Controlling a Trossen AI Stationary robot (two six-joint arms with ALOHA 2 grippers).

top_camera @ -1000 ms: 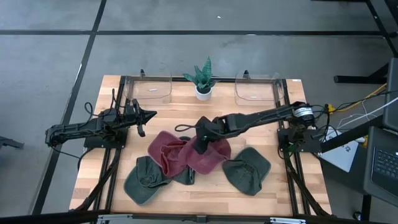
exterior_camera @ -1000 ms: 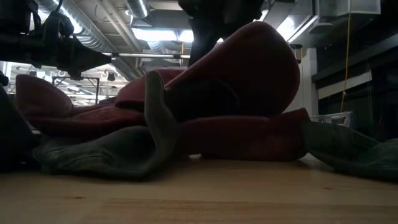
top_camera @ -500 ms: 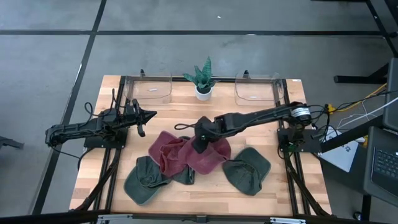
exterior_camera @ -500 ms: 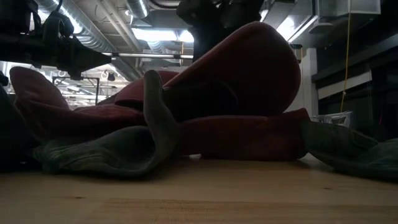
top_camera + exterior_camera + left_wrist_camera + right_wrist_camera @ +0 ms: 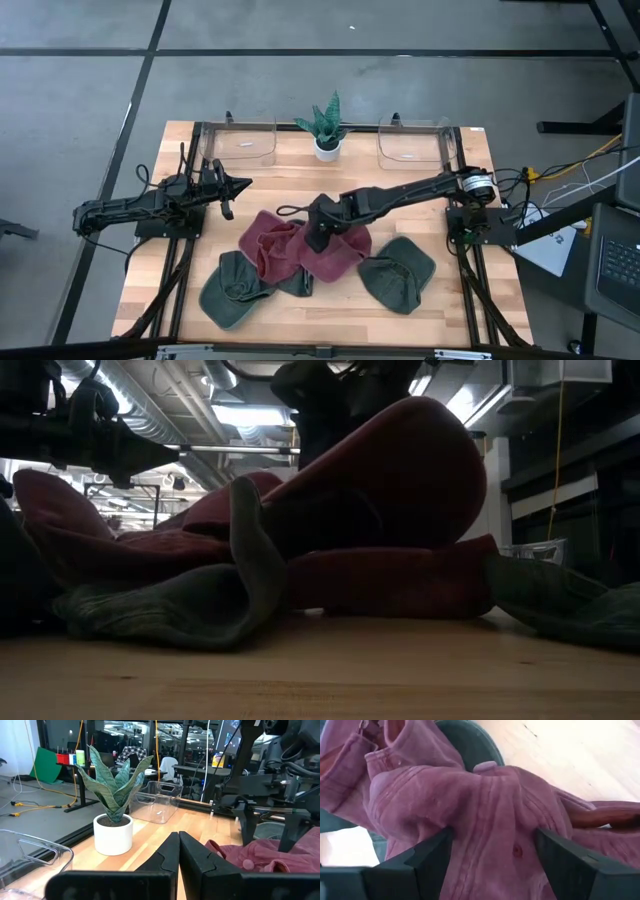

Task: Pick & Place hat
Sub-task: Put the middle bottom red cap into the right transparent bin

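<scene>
Two maroon hats (image 5: 262, 243) (image 5: 340, 255) lie crumpled together at the table's middle, partly on top of green hats (image 5: 232, 290) (image 5: 400, 272). My right gripper (image 5: 316, 238) is open and down on the right maroon hat's crown (image 5: 490, 805), one finger on each side of a bulge of cloth. In the low view the right gripper (image 5: 322, 410) stands above the maroon dome (image 5: 400, 490). My left gripper (image 5: 243, 184) is shut and empty at the table's left, clear of the hats; it also shows in its wrist view (image 5: 178, 842). My right gripper comes at the maroon hat's crown from above, slanting toward the table's left. Its open fingers (image 5: 427, 857) rest against the cloth, and a ridge of the crown (image 5: 495, 835) bulges between them. The hat lies on the table and on the green hats.
A potted plant (image 5: 326, 128) stands at the far middle between two clear bins (image 5: 245, 146) (image 5: 412, 146). A third, darker green hat (image 5: 297, 284) lies under the maroon ones. Bare wood shows along the near edge and at the far left.
My right gripper has gone a little toward the table's left and near edges and down onto the maroon hat. The maroon cloth near it has bunched slightly.
</scene>
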